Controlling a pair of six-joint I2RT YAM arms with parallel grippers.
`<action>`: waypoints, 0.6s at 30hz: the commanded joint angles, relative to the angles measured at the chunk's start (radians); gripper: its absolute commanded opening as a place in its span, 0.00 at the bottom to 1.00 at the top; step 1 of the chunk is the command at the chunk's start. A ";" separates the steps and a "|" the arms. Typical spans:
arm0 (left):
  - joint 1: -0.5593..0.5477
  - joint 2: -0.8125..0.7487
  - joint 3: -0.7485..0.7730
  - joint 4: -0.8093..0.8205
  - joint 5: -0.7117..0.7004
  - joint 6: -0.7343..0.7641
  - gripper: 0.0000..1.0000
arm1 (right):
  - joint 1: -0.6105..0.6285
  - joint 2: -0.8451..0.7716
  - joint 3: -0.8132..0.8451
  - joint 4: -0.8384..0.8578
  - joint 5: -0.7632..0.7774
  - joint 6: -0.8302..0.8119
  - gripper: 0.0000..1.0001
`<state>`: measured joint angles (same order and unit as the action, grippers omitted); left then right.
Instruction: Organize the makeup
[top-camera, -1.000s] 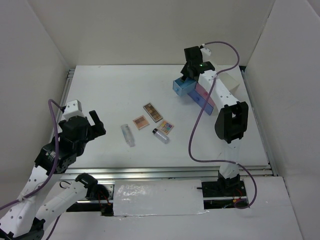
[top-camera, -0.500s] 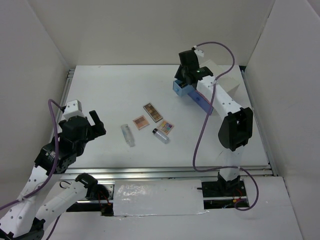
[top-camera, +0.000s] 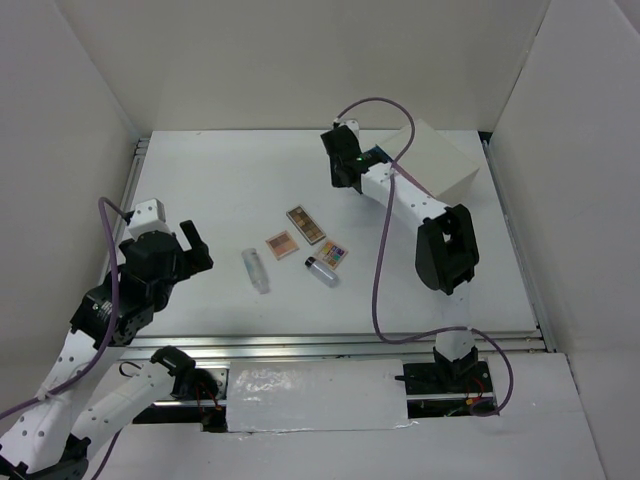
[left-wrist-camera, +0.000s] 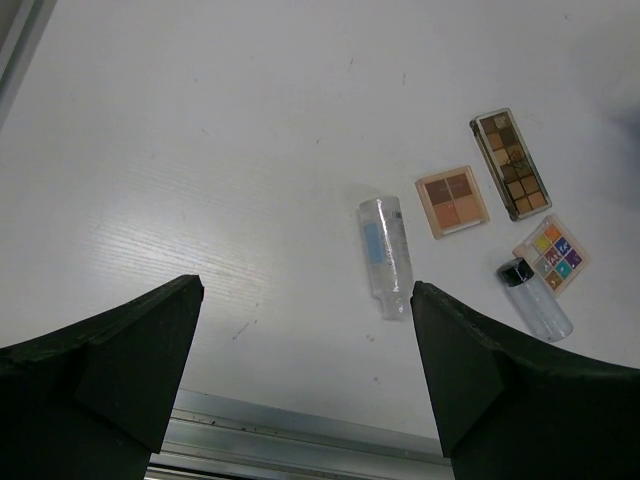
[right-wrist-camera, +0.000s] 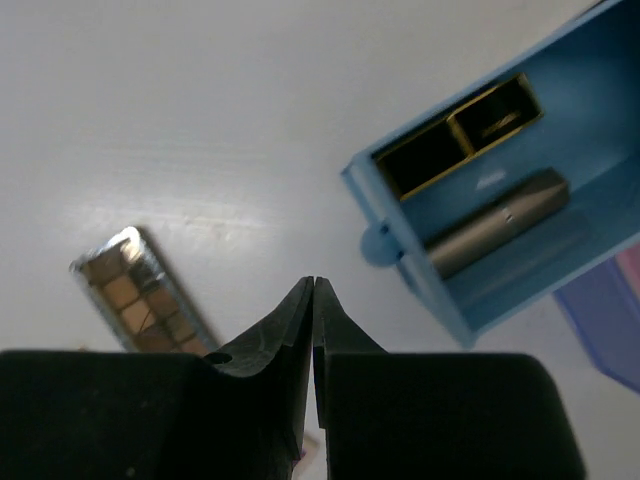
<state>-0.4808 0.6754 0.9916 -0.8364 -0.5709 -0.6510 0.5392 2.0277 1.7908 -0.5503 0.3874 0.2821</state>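
The brown palette (top-camera: 306, 224), peach palette (top-camera: 282, 243) and multicoloured palette (top-camera: 334, 254) lie mid-table. A clear tube (top-camera: 256, 270) and a small black-capped bottle (top-camera: 321, 271) lie beside them. All show in the left wrist view too: brown (left-wrist-camera: 511, 163), peach (left-wrist-camera: 452, 200), multicoloured (left-wrist-camera: 551, 253), tube (left-wrist-camera: 385, 255), bottle (left-wrist-camera: 534, 299). The gold-black lipstick (right-wrist-camera: 460, 135) and a grey tube (right-wrist-camera: 495, 222) lie in the open blue drawer (right-wrist-camera: 420, 288). My right gripper (top-camera: 343, 170) is shut and empty, just left of the drawer (right-wrist-camera: 313, 282). My left gripper (top-camera: 190, 245) is open and empty (left-wrist-camera: 305, 285).
The white box (top-camera: 435, 160) stands at the back right, its drawers mostly hidden under my right arm in the top view. A pink-purple drawer edge (right-wrist-camera: 610, 320) shows beside the blue one. White walls enclose the table; a metal rail (left-wrist-camera: 300, 445) runs along the near edge.
My right gripper has swung left, away from the drawers and over the table towards the palettes. The left arm has not moved.
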 joint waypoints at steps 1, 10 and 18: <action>0.005 0.003 -0.004 0.034 0.002 0.025 0.99 | -0.042 0.051 0.157 -0.019 0.128 -0.070 0.09; 0.005 0.003 -0.007 0.037 0.003 0.028 1.00 | -0.084 0.170 0.280 -0.063 0.174 -0.115 0.09; 0.005 0.004 -0.007 0.039 0.006 0.031 0.99 | -0.122 0.215 0.323 -0.049 0.220 -0.161 0.08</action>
<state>-0.4808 0.6785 0.9916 -0.8364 -0.5701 -0.6495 0.4480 2.2246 2.0472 -0.5995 0.5472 0.1574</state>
